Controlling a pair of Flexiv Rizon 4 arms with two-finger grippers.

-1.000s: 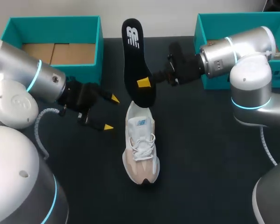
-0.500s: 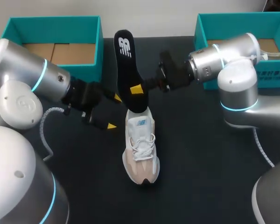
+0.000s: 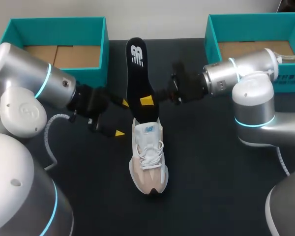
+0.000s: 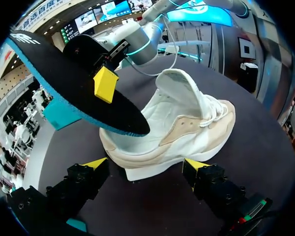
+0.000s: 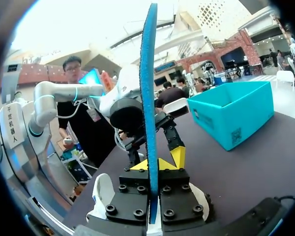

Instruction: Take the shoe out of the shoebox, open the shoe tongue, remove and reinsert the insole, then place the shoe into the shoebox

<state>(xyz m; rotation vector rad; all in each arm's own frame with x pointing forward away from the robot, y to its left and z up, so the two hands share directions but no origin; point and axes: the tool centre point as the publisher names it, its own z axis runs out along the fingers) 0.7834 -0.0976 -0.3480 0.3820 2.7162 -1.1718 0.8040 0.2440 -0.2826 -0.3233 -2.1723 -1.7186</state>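
Observation:
A white and beige shoe (image 3: pixel 148 152) stands on the black table, toe toward the near edge. My right gripper (image 3: pixel 147 101) is shut on a black insole (image 3: pixel 136 73), held upright and tilted, its lower end at the shoe's heel opening. In the right wrist view the insole (image 5: pixel 148 93) runs edge-on between my gripper (image 5: pixel 150 165). My left gripper (image 3: pixel 122 118) is open beside the heel on the shoe's left. In the left wrist view its gripper (image 4: pixel 145 165) straddles the side of the shoe (image 4: pixel 182 130) without touching, with the insole (image 4: pixel 69 81) above.
A teal shoebox (image 3: pixel 97 69) with a cardboard floor sits at the back left. A second teal box (image 3: pixel 211 37) stands at the back right, behind my right arm. Bare black tabletop lies on both sides of the shoe.
The right gripper has carried the insole left and down, bringing its lower end to the shoe's heel opening. The left gripper has moved right, closer to the heel. The shoe stayed put.

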